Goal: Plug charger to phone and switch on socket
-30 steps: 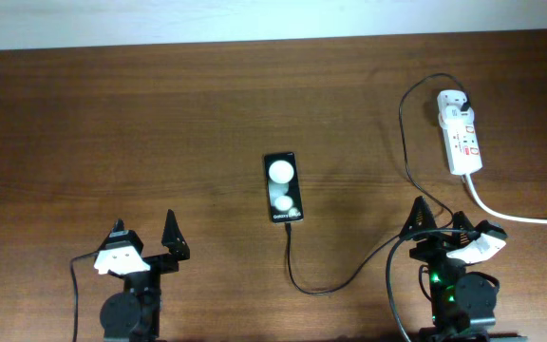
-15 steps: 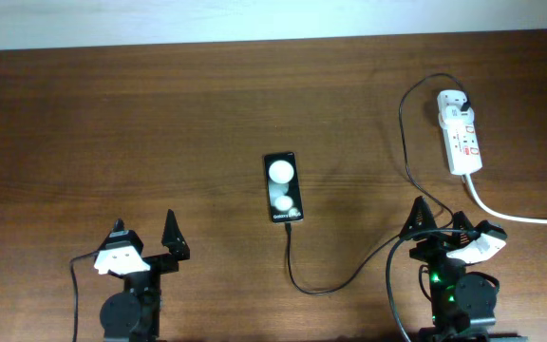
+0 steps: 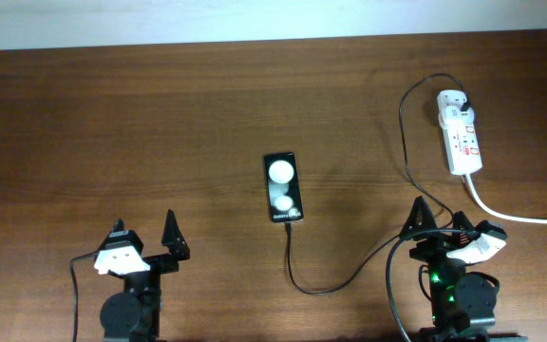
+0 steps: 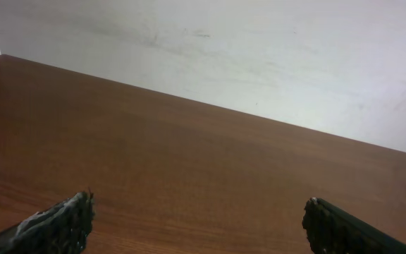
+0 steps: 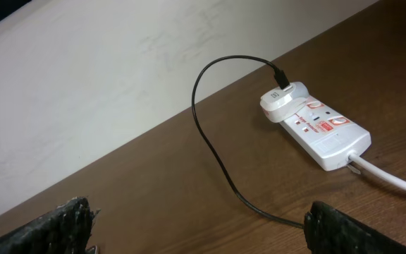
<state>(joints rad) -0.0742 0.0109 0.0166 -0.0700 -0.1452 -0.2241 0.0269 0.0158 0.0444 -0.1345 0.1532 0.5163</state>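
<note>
Looking at left gripper (image 3: 143, 226) and right gripper (image 3: 440, 214) at the table (image 3: 112, 114) near edge, jaws wide apart on both, holding nothing. Spotting the phone (image 3: 283, 189) flat mid-table, well apart from either. Can trace the charger (image 3: 402, 142) from the phone's near end, looping past the right arm, up to a white adapter (image 5: 282, 99) on the socket (image 3: 462, 144), far right.

Lab setup, wooden table (image 3: 160, 114), white wall (image 4: 259, 56)
</note>
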